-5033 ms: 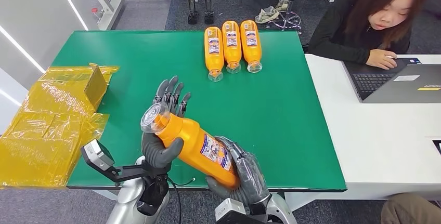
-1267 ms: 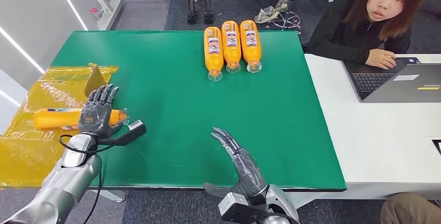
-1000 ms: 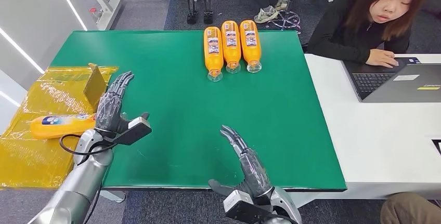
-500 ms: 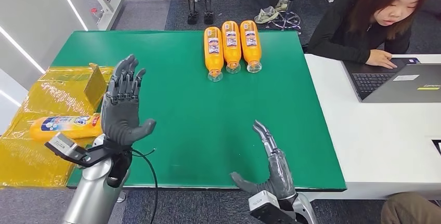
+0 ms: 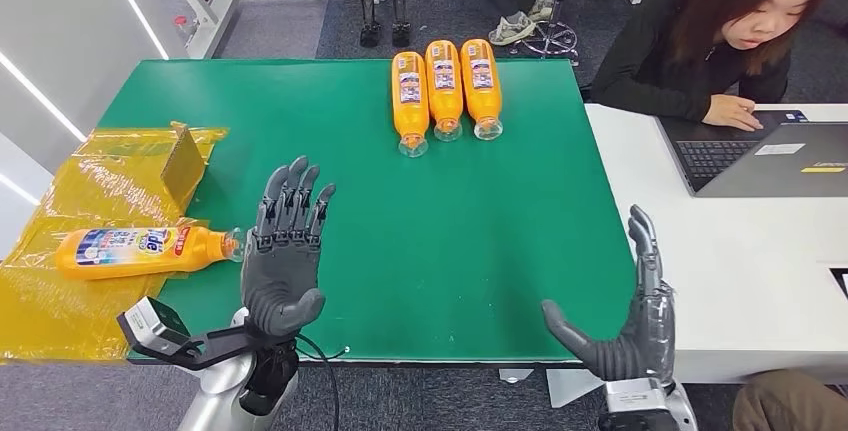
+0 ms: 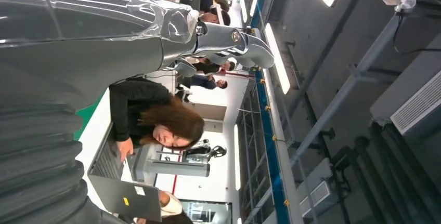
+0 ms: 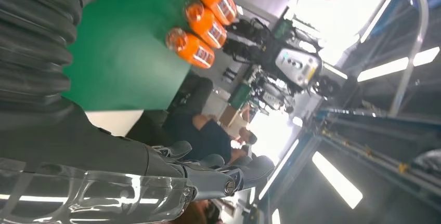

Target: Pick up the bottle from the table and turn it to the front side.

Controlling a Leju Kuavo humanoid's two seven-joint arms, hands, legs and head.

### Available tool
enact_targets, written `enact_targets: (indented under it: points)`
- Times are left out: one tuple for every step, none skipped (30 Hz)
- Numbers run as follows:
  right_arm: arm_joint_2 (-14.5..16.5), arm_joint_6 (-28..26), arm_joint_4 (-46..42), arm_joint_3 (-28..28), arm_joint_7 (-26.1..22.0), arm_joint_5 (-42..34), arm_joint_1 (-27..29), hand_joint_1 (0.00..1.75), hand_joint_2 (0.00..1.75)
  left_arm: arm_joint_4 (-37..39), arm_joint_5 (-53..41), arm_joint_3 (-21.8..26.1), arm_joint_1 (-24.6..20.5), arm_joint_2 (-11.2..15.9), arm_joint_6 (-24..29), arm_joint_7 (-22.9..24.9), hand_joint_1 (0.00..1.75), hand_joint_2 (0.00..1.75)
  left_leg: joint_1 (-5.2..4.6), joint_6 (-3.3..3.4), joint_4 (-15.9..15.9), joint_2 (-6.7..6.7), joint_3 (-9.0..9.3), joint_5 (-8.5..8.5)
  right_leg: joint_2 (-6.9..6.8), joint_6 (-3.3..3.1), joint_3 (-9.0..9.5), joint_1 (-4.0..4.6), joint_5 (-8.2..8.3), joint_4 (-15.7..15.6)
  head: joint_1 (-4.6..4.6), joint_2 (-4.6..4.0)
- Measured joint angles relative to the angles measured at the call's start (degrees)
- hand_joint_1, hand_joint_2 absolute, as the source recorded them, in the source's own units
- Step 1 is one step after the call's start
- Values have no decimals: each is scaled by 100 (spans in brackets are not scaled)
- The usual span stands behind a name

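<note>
An orange bottle (image 5: 135,251) lies on its side on the yellow plastic sheet (image 5: 70,201) at the table's left, its label facing up and its cap toward the green mat. My left hand (image 5: 283,256) is raised over the mat's near edge just right of that bottle, fingers spread and holding nothing; the same left hand (image 6: 78,68) fills much of its wrist view. My right hand (image 5: 630,316) hangs open at the near right corner of the mat, fingers pointing up, also seen as the right hand (image 7: 104,177). Three more orange bottles (image 5: 445,88) lie side by side at the mat's far edge.
The green mat (image 5: 480,221) covers the table. A person (image 5: 720,36) sits at the far right at a laptop (image 5: 775,156) on a white table (image 5: 740,261). A small cardboard piece (image 5: 183,159) stands on the yellow sheet.
The left hand carried the bottle to the yellow sheet, let it go and drew back toward the near edge. The right hand swung right to the mat's near corner.
</note>
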Motion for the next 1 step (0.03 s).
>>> enact_targets:
  points:
    - [-3,-3,-27,-44,-17,-31,14,0,175,0,-1,-4,16,-12,3,0,0,175,0,0,0,0,0,0,0,0,0,0,0,0,0,0]
